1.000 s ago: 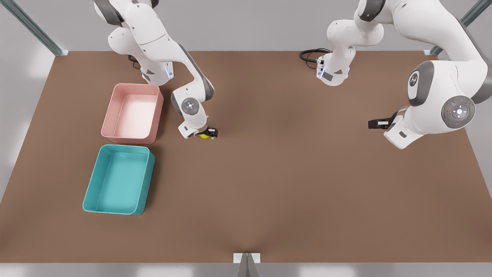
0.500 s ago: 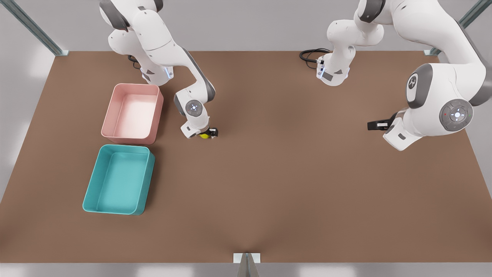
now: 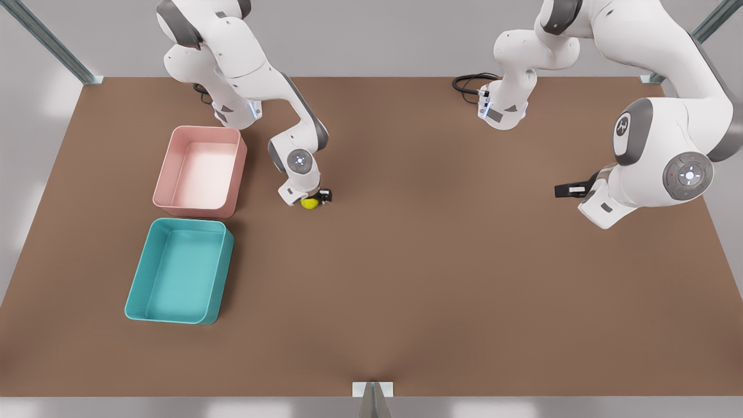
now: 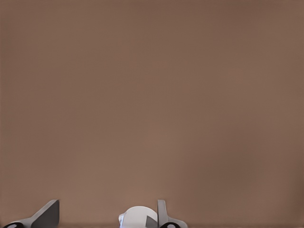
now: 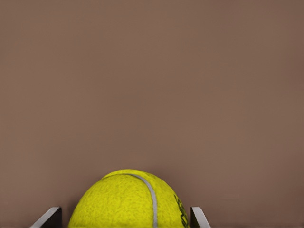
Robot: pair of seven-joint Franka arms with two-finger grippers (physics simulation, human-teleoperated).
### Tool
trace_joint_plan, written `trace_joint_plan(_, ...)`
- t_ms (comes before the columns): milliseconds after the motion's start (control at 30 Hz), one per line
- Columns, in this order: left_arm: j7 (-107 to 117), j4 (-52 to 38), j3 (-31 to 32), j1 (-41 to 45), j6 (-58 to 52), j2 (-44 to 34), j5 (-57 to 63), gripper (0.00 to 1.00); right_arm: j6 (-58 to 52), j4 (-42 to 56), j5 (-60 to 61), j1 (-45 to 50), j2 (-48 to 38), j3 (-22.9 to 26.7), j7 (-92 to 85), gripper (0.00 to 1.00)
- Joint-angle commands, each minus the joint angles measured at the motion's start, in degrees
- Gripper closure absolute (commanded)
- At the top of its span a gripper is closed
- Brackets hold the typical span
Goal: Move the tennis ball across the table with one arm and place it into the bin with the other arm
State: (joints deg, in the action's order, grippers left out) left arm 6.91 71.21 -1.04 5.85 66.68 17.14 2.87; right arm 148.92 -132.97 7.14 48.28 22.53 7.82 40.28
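Right pincer (image 3: 316,200): on my arm at the front view's left, low over the surface (image 3: 441,273), just beside the pink tray (image 3: 200,172); its fingers (image 5: 50,217) flank the ball on both sides, so I read it as clenched on the ball.
Tennis ball (image 3: 310,203): yellow-green with a curved pale seam, held between the right pincer's fingers near the pink tray's corner on the front view's right; I cannot tell whether it touches the surface.
Bin (image 3: 134,290): teal, nearer the camera than the pink tray, the two just beside each other; apart from the ball.
Left pincer (image 3: 566,189): on my arm at the front view's right, well apart from the ball; released, its two fingers (image 4: 47,213) spread over bare surface; this arm waits.
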Motion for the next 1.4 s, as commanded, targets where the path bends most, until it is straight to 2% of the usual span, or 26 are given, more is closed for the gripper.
trace_joint_plan(0, 0.4, 0.0, 0.0, -0.1, 0.0, 0.0, 0.0, 0.00, 0.3, 0.0, 0.1, 0.0, 0.0, 0.0, -0.3, 0.00)
trace_joint_plan(167, 0.4, 0.0, 0.0, -0.1, 0.0, 0.0, 0.0, 0.00, 0.4, -0.1, 0.1, -0.3, 0.1, 0.0, -0.3, 0.01)
trace_joint_plan(333, 0.4, 0.0, 0.0, -0.1, -0.1, 0.0, 0.0, 0.00, 0.4, -0.1, 0.0, -0.1, 0.3, 0.0, -0.4, 0.24)
trace_joint_plan(533, 0.4, 0.0, 0.0, -0.1, 0.1, 0.0, 0.0, 0.00, 0.1, 0.1, 0.1, -0.7, -0.7, 0.1, -1.1, 0.27)
trace_joint_plan(633, 0.4, 0.0, 0.0, -0.1, 0.2, 0.1, 0.0, 0.00, -0.4, 0.3, 0.0, -2.0, -4.2, 0.6, -2.7, 0.27)
trace_joint_plan(667, 0.4, 0.0, 0.0, -0.1, 0.2, 0.1, 0.0, 0.00, -0.6, 0.6, -0.5, -3.4, -5.1, 0.7, -5.5, 0.27)
trace_joint_plan(800, 0.4, 0.0, 0.0, -0.1, 0.0, 0.1, 0.0, 0.00, -2.8, 6.8, -0.6, -18.5, -7.4, 1.0, -31.5, 0.27)
trace_joint_plan(900, 0.4, 0.0, 0.0, -0.1, 0.1, 0.1, 0.0, 0.00, -11.8, 13.4, -1.3, -28.0, -8.5, 1.3, -46.6, 0.27)
trace_joint_plan(1000, 0.4, 0.0, 0.1, 0.0, 0.2, 0.4, -0.1, 0.00, -12.7, 14.8, -4.5, -31.7, -8.4, 7.3, -58.5, 0.27)
trace_joint_plan(1067, 0.4, 0.0, 0.0, 0.0, 0.2, 0.4, -0.1, 0.00, -19.0, 22.0, -4.6, -37.6, -4.1, 7.7, -66.4, 0.27)
trace_joint_plan(1133, 0.4, 0.0, 0.0, 0.0, 0.2, 0.4, -0.1, 0.00, -20.1, 23.8, -4.3, -40.0, -1.2, 7.6, -67.7, 0.26)
trace_joint_plan(1167, 0.4, 0.0, 0.0, 0.0, 0.2, 0.4, -0.1, 0.00, -20.1, 24.2, -4.0, -40.0, 0.0, 7.6, -67.1, 0.00)
trace_joint_plan(1300, 0.4, 0.0, 0.0, 0.0, 0.1, 0.4, -0.1, 0.00, -20.3, 26.3, -2.9, -39.4, 1.2, 7.1, -62.5, 0.00)
trace_joint_plan(1367, 0.4, 0.0, 0.0, 0.0, -0.1, 0.4, -0.1, 0.00, -29.7, 36.1, -1.0, -36.9, 3.8, 7.0, -55.0, 0.00)
